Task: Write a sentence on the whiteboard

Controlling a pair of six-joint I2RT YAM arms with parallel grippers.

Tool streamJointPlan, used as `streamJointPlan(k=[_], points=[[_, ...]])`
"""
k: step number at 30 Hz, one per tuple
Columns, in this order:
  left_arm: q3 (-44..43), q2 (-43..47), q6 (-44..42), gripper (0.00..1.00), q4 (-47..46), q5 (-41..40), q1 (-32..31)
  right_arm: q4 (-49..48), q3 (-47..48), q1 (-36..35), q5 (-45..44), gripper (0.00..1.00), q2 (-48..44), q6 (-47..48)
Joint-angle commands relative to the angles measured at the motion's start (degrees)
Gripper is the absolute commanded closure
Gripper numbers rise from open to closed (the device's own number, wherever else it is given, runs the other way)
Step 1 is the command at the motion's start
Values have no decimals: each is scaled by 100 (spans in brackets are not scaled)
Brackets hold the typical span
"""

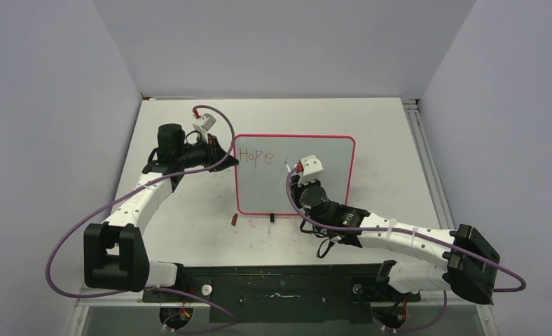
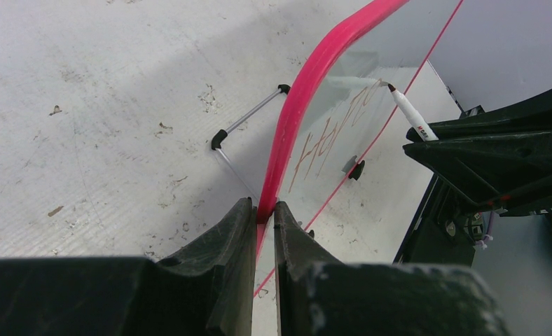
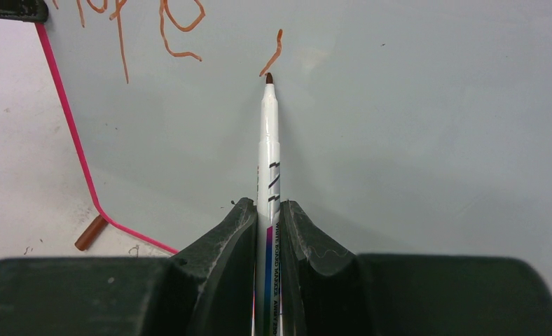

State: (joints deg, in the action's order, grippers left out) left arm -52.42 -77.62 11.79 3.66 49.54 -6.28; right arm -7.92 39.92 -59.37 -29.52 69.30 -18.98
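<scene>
From above we see the whiteboard (image 1: 259,190) propped upright mid-table, its white face toward the arms, rounded corners inside a thin pink-red frame. The sentence (image 1: 257,157) so far reads "Hope" in shaky reddish-brown letters at the upper left, with one short stroke just to its right. The left gripper (image 1: 225,155) sits at the board's left edge and the right gripper (image 1: 298,170) before its middle. A brown marker cap (image 1: 235,219) and a black foot (image 1: 271,218) lie along the bottom edge. The table (image 1: 182,126) shows bare surface left, right and behind the board. In the left wrist view, the narrow jaws pinch the frame between the fingers (image 2: 235,231). A thin wire leg (image 2: 249,119) props the board from behind. In the right wrist view, the jaws are closed on a white marker (image 3: 267,140), whose dark tip stands just below the short stroke; whether it touches the board we cannot tell. Unwritten board stretches to the right and below.
</scene>
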Motion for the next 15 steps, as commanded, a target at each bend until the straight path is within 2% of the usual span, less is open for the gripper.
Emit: streamJointPlan(k=[1,15], points=[[-44,231,72,100,-173,3,-4,-163,122,-48,-276,95,20,-15],[-43,224,71,100,-173,2,-4,-446,335,-38,-431,95,182,300]])
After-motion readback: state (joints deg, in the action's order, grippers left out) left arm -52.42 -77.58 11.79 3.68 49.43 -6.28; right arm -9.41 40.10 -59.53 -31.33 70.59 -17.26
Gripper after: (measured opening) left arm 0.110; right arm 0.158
